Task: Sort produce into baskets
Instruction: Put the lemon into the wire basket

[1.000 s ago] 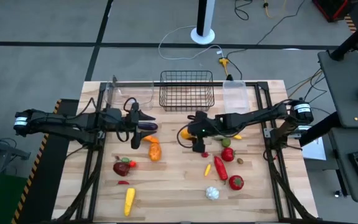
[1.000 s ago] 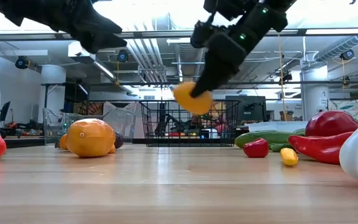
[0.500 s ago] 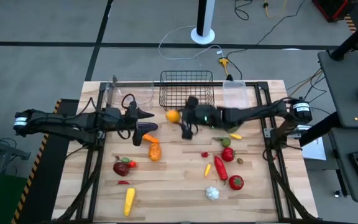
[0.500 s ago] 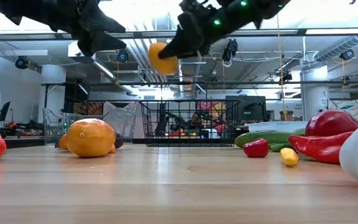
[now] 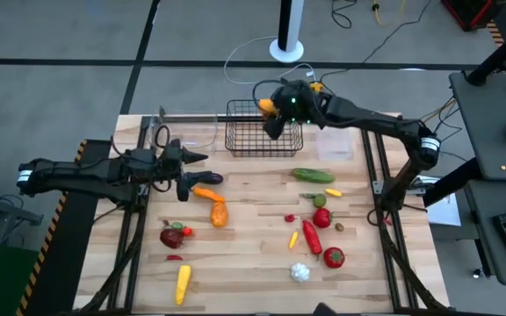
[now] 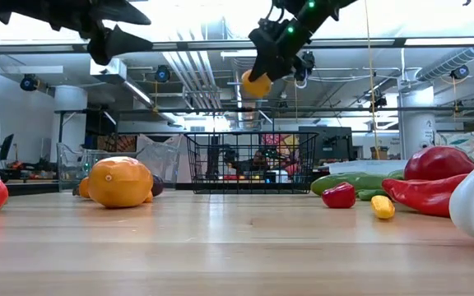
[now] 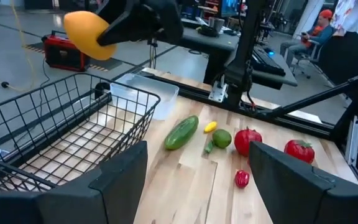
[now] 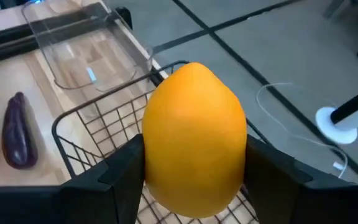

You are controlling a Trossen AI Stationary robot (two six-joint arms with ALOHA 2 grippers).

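Observation:
My right gripper (image 5: 272, 114) is shut on a yellow-orange fruit (image 8: 194, 134) and holds it high over the far part of the black wire basket (image 5: 264, 132). The low view shows the fruit (image 6: 256, 83) well above the basket (image 6: 249, 162). My left gripper (image 5: 190, 172) hovers open at the table's left, with nothing between its fingers, beside the purple eggplant (image 5: 207, 178) lying on the wood. A wide clear bin (image 5: 183, 132) stands left of the basket and a narrower one (image 5: 334, 136) right of it. My right gripper pinches the fruit's two opposite sides (image 8: 157, 168) between its two fingers (image 8: 123, 177). The fingers come slanting down from the table's right side. The fruit is lifted clear above the basket, its rounded tip (image 8: 194, 71) pointing away from the gripper.
Loose on the table lie a cucumber (image 5: 313, 175), a carrot (image 5: 207, 193), an orange pepper (image 5: 219, 213), red peppers (image 5: 311, 237), a tomato (image 5: 333, 257), garlic (image 5: 299, 273) and corn (image 5: 183, 283). Bare wood lies in front of the basket.
My right gripper has carried the fruit up from low over the table's middle toward the far edge, and it now hangs above the basket. My left gripper has risen a little and rolled, staying open.

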